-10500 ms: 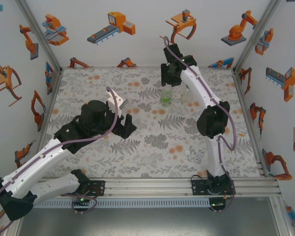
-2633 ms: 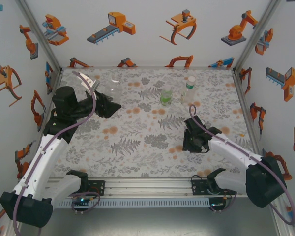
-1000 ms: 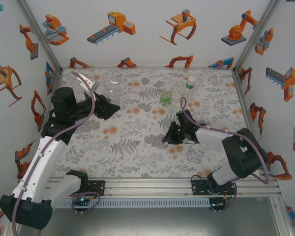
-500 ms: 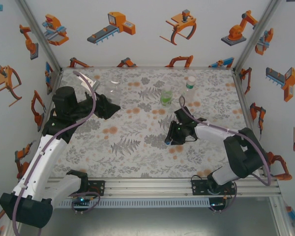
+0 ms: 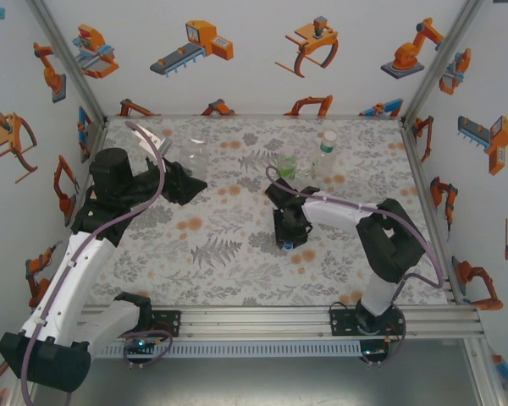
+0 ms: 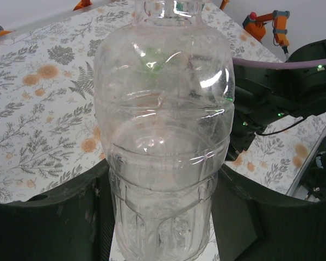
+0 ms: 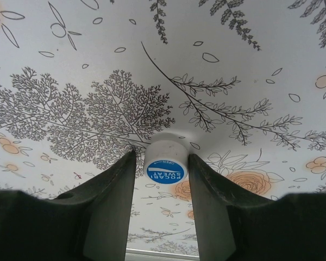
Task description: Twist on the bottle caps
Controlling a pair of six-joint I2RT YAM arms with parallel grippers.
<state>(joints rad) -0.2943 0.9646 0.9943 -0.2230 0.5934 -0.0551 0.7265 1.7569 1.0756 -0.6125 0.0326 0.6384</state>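
Currently the left gripper [image 5: 186, 180] clamps the plain bottle [image 6: 163, 136] left of the green-tinted bottle [image 5: 286, 167]; nearer than that, the parted right gripper [image 7: 161, 156] straddles the Pocari Sweat cap [image 7: 165, 163]; closing off-centre could flick it away.

My right gripper [image 5: 286, 241] has swung in from the near right to mid-worktop, and its jaws have eased apart around the white cap [image 7: 165, 162].
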